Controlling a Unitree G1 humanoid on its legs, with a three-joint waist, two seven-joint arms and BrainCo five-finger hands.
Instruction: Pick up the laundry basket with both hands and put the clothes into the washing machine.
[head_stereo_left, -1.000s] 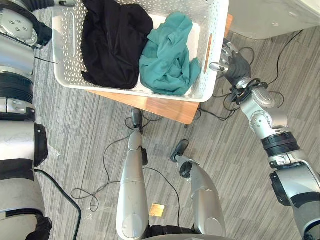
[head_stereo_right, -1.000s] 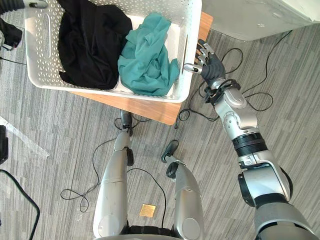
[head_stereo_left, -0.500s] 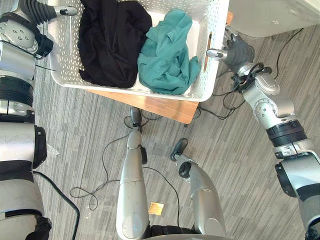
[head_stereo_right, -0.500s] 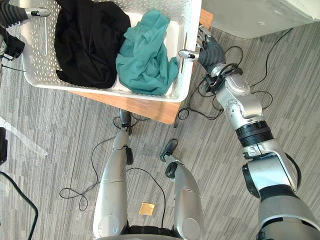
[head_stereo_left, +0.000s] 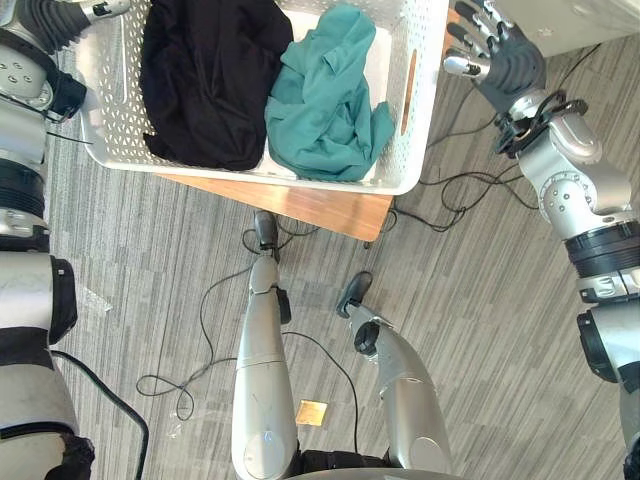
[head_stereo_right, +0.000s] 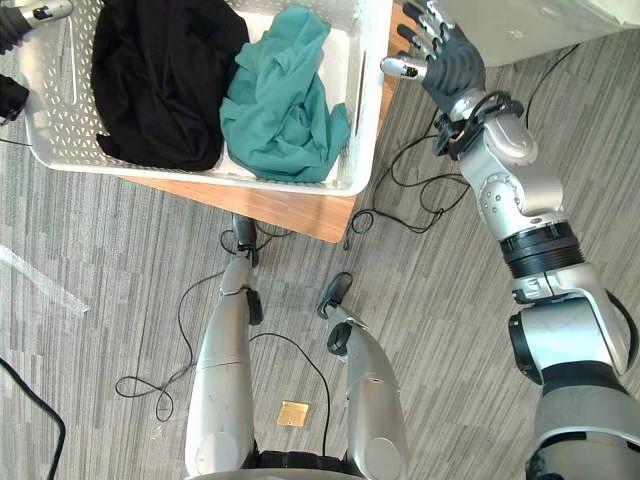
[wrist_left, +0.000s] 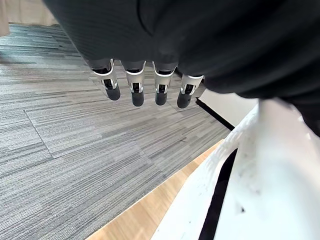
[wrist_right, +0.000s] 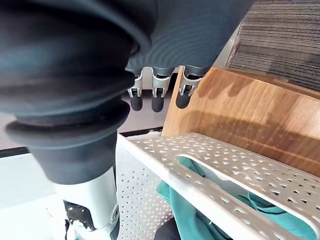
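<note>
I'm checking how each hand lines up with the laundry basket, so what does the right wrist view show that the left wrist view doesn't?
Right wrist view: the right hand, fingers straight, apart from the laundry basket, looking at its perforated wall and handle slot, with the teal garment inside. Left wrist view: the left hand, fingers straight, hanging over grey floor beside the basket's smooth rim. Both: the white basket, the wooden table under it, and a hand holding nothing.
</note>
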